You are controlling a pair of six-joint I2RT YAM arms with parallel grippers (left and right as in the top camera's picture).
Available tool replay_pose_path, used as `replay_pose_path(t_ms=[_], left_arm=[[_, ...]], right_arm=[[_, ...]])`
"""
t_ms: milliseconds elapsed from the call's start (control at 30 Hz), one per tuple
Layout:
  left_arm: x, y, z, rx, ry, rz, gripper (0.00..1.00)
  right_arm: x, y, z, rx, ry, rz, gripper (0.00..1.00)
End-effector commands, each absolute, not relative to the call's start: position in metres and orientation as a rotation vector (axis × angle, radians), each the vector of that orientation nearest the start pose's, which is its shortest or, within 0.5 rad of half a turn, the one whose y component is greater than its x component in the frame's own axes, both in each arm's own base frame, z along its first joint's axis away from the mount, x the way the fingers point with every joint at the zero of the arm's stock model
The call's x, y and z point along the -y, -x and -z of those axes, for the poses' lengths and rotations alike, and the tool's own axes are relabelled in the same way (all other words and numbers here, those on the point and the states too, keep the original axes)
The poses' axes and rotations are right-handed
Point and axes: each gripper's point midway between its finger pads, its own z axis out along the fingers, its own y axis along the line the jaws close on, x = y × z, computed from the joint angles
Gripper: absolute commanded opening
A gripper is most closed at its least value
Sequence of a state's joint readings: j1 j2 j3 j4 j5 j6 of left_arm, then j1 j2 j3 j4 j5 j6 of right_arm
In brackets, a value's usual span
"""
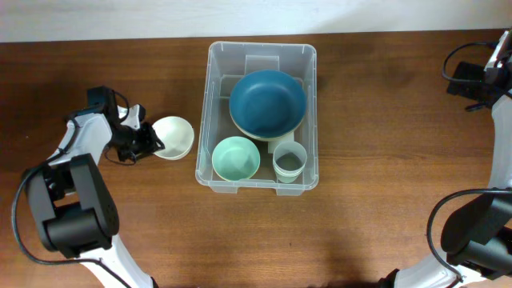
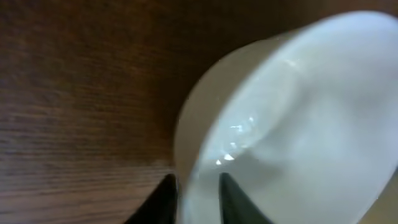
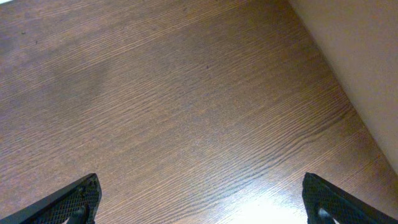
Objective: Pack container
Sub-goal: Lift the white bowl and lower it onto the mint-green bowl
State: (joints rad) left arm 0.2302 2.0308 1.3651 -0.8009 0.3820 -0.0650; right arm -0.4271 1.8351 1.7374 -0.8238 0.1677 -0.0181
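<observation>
The clear plastic container (image 1: 204,120) stands mid-table. In it are a large dark blue bowl (image 1: 267,102), a mint green bowl (image 1: 236,158) and a pale green cup (image 1: 289,162). A white bowl (image 1: 175,137) sits on the table just left of the container. My left gripper (image 1: 152,142) is at the bowl's left rim. In the left wrist view the white bowl (image 2: 298,124) fills the right half of the frame and my left gripper (image 2: 198,196) has one finger outside and one inside the rim, closing on it. My right gripper (image 3: 199,205) is open and empty over bare wood; its arm sits at the far right (image 1: 480,76).
The table's right edge and a dull brown surface show at the right of the right wrist view. Black cables (image 1: 460,60) hang by the right arm. The left arm's base (image 1: 68,200) stands at the front left.
</observation>
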Motion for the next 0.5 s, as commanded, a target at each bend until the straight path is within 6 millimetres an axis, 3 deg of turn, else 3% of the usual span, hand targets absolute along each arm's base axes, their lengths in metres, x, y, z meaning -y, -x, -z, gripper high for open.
replay_pose_path(t_ms=[0, 33, 200, 300, 467], left_arm=[[-0.028, -0.399, -0.015, -2.918, 0.392, 0.575, 0.08], [-0.029, -0.4, -0.016, -2.914, 0.394, 0.573, 0.01], [-0.042, -0.41, -0.035, -2.873, 0.426, 0.559, 0.01], [-0.048, -0.422, -0.063, -2.819, 0.415, 0.539, 0.01], [-0.037, -0.441, -0.135, -2.695, 0.334, 0.507, 0.01]], right_arm=[[0.23, -0.429, -0.227, -2.404, -0.597, 0.398, 0.99], [0.23, -0.429, -0.227, -2.404, -0.597, 0.398, 0.99], [0.23, -0.429, -0.227, -2.404, -0.597, 0.398, 0.99], [0.23, -0.429, -0.227, -2.404, -0.597, 0.398, 0.99], [0.23, -0.429, -0.227, -2.404, -0.597, 0.398, 0.99]])
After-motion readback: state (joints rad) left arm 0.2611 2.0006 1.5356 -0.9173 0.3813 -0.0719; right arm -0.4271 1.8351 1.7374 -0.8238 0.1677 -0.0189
